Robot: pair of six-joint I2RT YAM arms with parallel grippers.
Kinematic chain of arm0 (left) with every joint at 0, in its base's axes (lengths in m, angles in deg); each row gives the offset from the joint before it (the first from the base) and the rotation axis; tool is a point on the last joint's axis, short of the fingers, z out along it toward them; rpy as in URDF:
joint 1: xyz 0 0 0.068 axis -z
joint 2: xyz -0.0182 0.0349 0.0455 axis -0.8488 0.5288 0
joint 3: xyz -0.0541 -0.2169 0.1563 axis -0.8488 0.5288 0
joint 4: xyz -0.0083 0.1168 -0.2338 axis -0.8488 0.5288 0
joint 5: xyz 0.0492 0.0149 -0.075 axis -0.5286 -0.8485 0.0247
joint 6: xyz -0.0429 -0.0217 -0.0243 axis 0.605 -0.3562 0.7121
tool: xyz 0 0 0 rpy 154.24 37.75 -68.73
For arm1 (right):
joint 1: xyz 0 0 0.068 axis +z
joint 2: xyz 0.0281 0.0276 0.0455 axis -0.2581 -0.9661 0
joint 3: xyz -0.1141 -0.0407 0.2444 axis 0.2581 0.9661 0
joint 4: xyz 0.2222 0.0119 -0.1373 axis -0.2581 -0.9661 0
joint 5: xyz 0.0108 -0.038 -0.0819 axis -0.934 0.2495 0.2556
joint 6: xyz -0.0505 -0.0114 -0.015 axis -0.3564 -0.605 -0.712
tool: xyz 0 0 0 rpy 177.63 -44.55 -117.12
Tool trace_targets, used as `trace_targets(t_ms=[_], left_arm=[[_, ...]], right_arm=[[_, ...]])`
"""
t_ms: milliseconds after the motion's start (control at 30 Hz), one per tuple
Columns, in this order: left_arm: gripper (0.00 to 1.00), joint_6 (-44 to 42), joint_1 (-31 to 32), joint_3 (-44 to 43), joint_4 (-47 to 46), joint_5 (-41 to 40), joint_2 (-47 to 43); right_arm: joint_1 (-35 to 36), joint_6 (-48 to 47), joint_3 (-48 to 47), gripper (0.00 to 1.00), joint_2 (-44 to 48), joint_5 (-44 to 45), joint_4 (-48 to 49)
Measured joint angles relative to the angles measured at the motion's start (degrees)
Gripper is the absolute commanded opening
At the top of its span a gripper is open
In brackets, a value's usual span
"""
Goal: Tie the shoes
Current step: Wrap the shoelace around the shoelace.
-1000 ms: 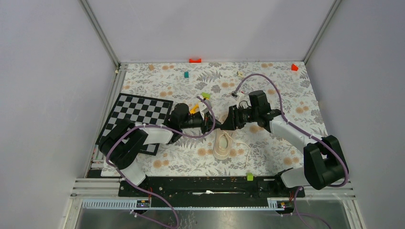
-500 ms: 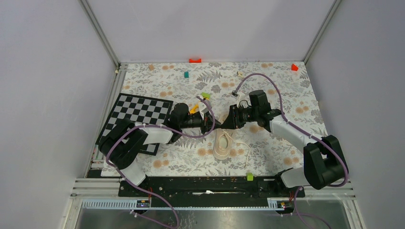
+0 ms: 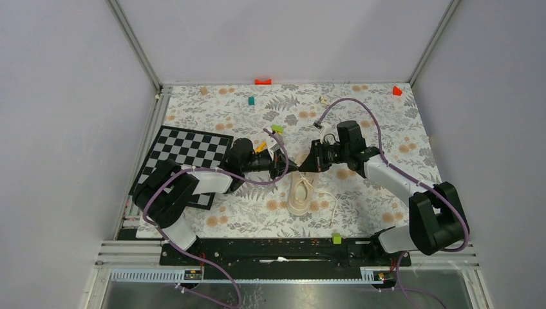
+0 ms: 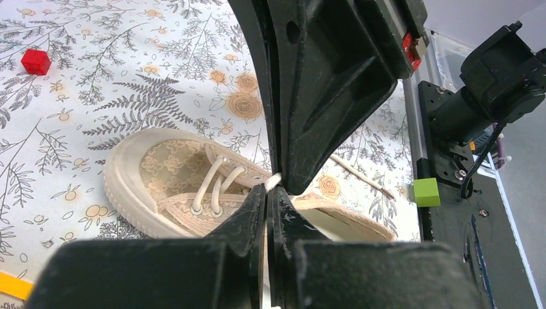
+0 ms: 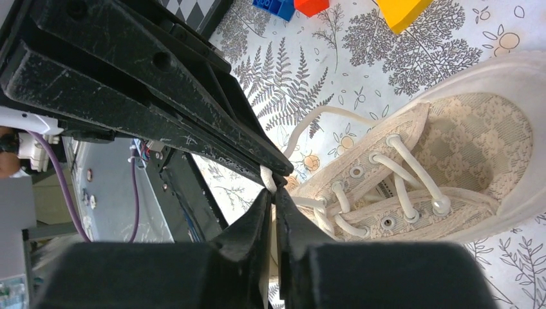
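The cream-beige sneaker (image 3: 300,194) lies on the flowered mat between the arms, toe toward the far side. My left gripper (image 3: 287,168) and right gripper (image 3: 301,166) meet tip to tip just above its laced front. In the left wrist view my gripper (image 4: 267,190) is shut on a pale lace (image 4: 275,181), with the right gripper's fingers (image 4: 322,96) pressing from above and the sneaker (image 4: 167,174) behind. In the right wrist view my gripper (image 5: 273,193) is shut on the same lace (image 5: 268,178), opposite the left gripper's fingers (image 5: 148,84), with the sneaker (image 5: 451,148) at right.
A checkerboard (image 3: 187,151) lies at the left. A loose lace end (image 3: 333,203) trails right of the sneaker. Small blocks are scattered: red (image 3: 263,81), red (image 3: 396,91), teal (image 3: 251,101), green (image 3: 277,129) and green (image 3: 336,239) at the near rail.
The right gripper has closed. The sneaker has not moved.
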Motion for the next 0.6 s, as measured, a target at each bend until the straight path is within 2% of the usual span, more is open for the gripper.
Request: trace_targets(t_ms=[33, 133, 167, 200, 267, 300, 367, 433, 600], left_arm=[[0.0, 0.0, -0.2, 0.0, 0.0, 0.0, 0.0], [0.0, 0.0, -0.2, 0.0, 0.0, -0.1, 0.0], [0.03, 0.0, -0.2, 0.0, 0.0, -0.1, 0.0], [0.17, -0.1, -0.2, 0.0, 0.2, -0.1, 0.0], [0.39, -0.8, -0.2, -0.2, 1.2, -0.1, 0.0], [0.47, -1.5, -0.3, -0.5, 2.1, -0.2, 0.0], [0.56, -2.4, -0.6, -0.6, 4.5, -0.9, -0.2], [0.6, -3.3, -0.4, -0.3, 6.6, -1.0, -0.8], [0.61, -5.8, 0.1, 0.9, 9.8, -1.4, -4.1]], right_arm=[[-0.1, 0.1, 0.0, 0.0, -0.1, 0.0, 0.1], [-0.1, 0.4, 0.0, 0.0, -0.2, 0.0, 0.1], [-0.2, 0.6, 0.0, 0.0, -0.2, 0.0, 0.1], [-0.2, 0.6, 0.0, 0.0, -0.2, 0.0, 0.1], [-0.2, 0.7, 0.0, 0.0, -0.2, 0.2, 0.1], [-0.2, 0.8, 0.0, 0.0, -0.2, 0.2, 0.0], [-0.2, 0.9, 0.1, 0.0, -0.2, 0.1, -0.1], [-0.2, 1.0, 0.1, 0.0, -0.3, 0.5, 0.7], [-0.3, 1.1, 0.2, 0.0, -0.3, 1.3, 2.3]])
